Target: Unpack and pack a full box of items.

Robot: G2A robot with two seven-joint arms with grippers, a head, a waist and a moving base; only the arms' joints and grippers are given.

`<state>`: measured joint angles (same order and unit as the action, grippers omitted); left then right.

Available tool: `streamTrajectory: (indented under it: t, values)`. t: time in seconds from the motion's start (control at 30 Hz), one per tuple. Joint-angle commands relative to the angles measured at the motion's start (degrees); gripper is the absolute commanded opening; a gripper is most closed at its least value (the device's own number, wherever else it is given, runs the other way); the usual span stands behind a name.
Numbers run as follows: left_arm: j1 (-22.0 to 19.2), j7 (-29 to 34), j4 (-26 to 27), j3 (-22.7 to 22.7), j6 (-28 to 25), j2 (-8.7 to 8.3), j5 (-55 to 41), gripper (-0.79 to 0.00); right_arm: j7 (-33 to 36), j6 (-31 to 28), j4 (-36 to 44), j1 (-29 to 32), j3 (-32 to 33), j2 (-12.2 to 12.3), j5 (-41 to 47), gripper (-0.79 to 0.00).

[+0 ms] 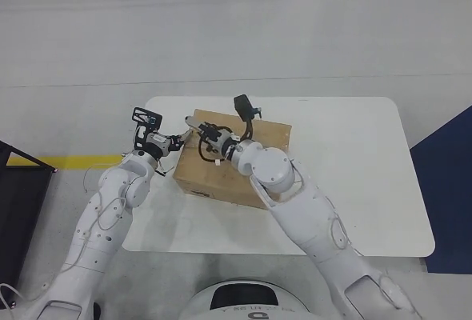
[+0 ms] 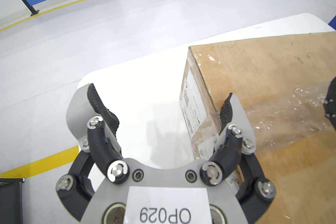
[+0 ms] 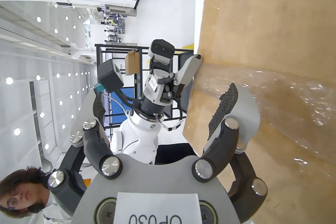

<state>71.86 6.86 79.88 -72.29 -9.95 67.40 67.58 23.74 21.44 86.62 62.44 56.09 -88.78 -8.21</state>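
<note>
One cardboard box [image 1: 206, 178] sits on one white table [image 1: 348, 160], left of centre in the top view and set slightly askew. It is shut. One strip of clear tape [image 2: 283, 109] runs along its top seam and folds down over the end.

Two grippers meet at the box's left end in the top view. The left gripper [image 1: 180, 141] has its fingers spread wide and holds nothing. In the left wrist view [image 2: 160, 91], one fingertip [image 2: 227, 107] sits against the box's [image 2: 275, 64] top edge where the tape wraps over. The other fingertip is over bare table [image 2: 126, 78].

The right gripper [image 1: 194, 126] is also wide open and empty. In the right wrist view [image 3: 164, 91], one finger [image 3: 225, 104] lies over the taped seam [image 3: 288, 93] on top of the box [image 3: 262, 25]. Whether it presses there cannot be told. The other finger is past the box's end. The left gripper [image 3: 189, 75] shows beyond it, one fingertip at the box's edge.

White printed labels [image 2: 193, 101] are stuck on the box's end face, at the middle of the left wrist view. Each wrist plate bears one white printed tag at the bottom of its frame.
</note>
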Motion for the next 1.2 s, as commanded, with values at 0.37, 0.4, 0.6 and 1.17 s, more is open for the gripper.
streamTrajectory:
  t: [0.37,0.4,0.6,1.17]
  values:
    - [0.0,0.0,0.0,0.0,0.0,0.0,0.0,0.0,-0.3,-4.5,-19.2,-10.0,-3.7,-2.8,8.2,0.0]
    - [0.0,0.0,0.0,0.0,0.0,0.0,0.0,0.0,-0.4,-4.7,-19.4,-9.9,-3.4,-2.8,8.4,0.0]
    - [0.0,0.0,0.0,0.0,0.0,0.0,0.0,0.0,-1.9,-4.6,-15.9,-6.2,-0.6,-1.8,7.4,0.0]
    - [0.0,0.0,0.0,0.0,0.0,0.0,0.0,0.0,-1.7,-2.1,2.3,10.0,13.1,2.8,3.3,0.0]
